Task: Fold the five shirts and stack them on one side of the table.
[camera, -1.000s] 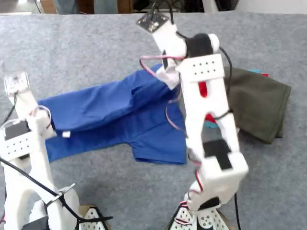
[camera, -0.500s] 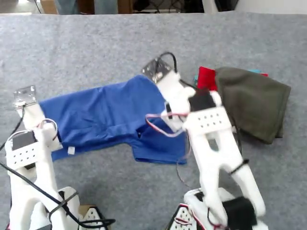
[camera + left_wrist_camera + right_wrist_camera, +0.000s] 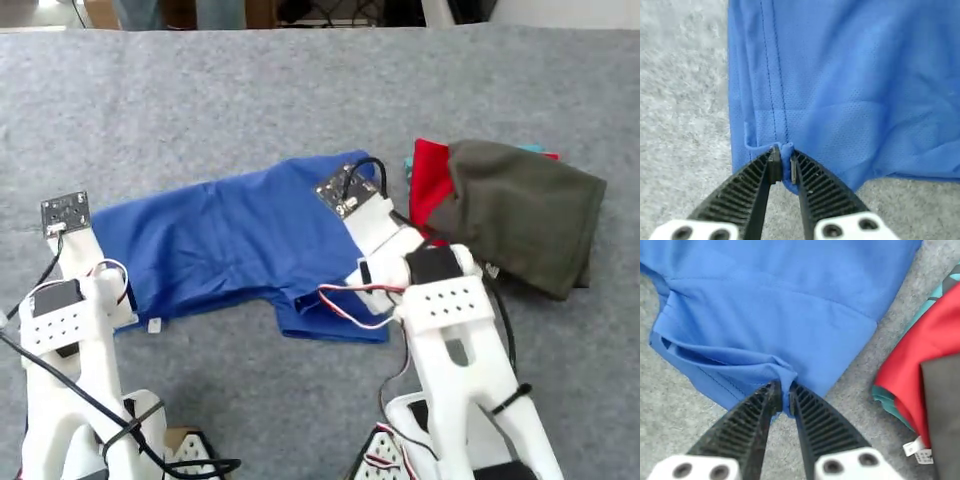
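Both arms had drawn back toward the frame's bottom, laying one fold in the shirt [image 3: 230,250] at centre. The left gripper [image 3: 782,167] and right gripper [image 3: 783,392] stayed pinched on its edge, the stack [image 3: 520,215] waiting at right.

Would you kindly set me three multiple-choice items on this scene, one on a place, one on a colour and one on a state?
1. In the high view, where does the pile of folded shirts lie from the blue shirt?
A) to its left B) to its right C) on top of it
2. What colour is the top shirt of the pile?
A) white B) yellow C) olive
3. The left gripper is:
A) shut on the blue shirt's edge B) wide open above the table C) shut on a red shirt

B: the pile sits right of the blue shirt.
C: the olive shirt lies topmost.
A: its jaws pinch blue fabric.
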